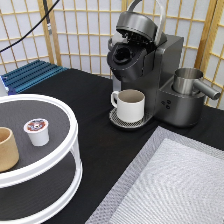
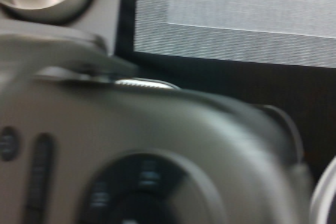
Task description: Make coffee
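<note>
At the coffee machine [image 1: 150,75], ext. view: lid status? (Stu.)

Lid [image 1: 137,25] raised w/ its loop handle [image 1: 159,20] up; brew chamber [image 1: 122,54] exposed and dark, no pod visible inside. White mug [image 1: 130,105] sits on the drip tray [image 1: 117,120] directly below the chamber. (Ed.)

Beside the machine, where's the coffee pod? (Stu.)

Coffee pod [image 1: 37,131] is well apart from the machine, toward ext. view's lower left, upright on the top shelf of the round tiered stand [image 1: 65,112], just beside a tan cup [image 1: 6,149], not touching it. Nothing holds it. (Ed.)

And the gripper? (Stu.)

Not shown in ext. view, so open vs. closed can't be told, nor whether it holds anything. Wrist view is filled by the machine's grey lid [image 2: 150,150] from close up, w/ a grey mat [image 2: 240,25] beyond, so the hand is judged to be right over the machine's top. (Ed.)

Good technique for the step in hand? (Stu.)

Judged step: working the lid. Force should follow the hinge arc, not straight down, so the machine doesn't slide or jostle the mug. The lid needs to be fully back, leaving the chamber mouth unobstructed. Hand should clear the metal jug [image 1: 187,80] on the machine's right side in ext. view. (Ed.)
</note>
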Tool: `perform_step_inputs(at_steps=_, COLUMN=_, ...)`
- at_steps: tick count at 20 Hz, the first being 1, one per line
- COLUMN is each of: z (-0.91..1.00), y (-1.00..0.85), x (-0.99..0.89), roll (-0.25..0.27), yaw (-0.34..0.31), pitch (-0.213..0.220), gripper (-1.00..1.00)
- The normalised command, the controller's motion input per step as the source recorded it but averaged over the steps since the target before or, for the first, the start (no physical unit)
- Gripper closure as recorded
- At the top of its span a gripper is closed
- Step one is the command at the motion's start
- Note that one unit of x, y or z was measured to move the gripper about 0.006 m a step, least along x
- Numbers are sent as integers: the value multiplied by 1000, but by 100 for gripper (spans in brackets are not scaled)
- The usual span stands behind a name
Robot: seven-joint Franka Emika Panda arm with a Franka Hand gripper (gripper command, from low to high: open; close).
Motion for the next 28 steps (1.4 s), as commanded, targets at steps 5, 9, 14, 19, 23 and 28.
perform_step_inputs(at_steps=5, z=5, y=-1000, x=-25, roll=118, yaw=0, pitch=-11, gripper=-100)
perform_step_inputs(at_steps=9, z=-182, y=-992, x=0, roll=152, yaw=0, pitch=-58, gripper=-100)
perform_step_inputs(at_steps=14, z=-394, y=-938, x=-95, roll=225, yaw=0, pitch=-49, gripper=-100)
perform_step_inputs(at_steps=19, z=-546, y=-950, x=-85, roll=173, yaw=0, pitch=-94, gripper=-100)
perform_step_inputs(at_steps=23, z=-613, y=-771, x=-154, roll=66, yaw=-66, pitch=-186, gripper=-100)
perform_step_inputs(at_steps=28, z=-619, y=-550, x=-269, roll=-4, yaw=-178, pitch=-222, gripper=-100)
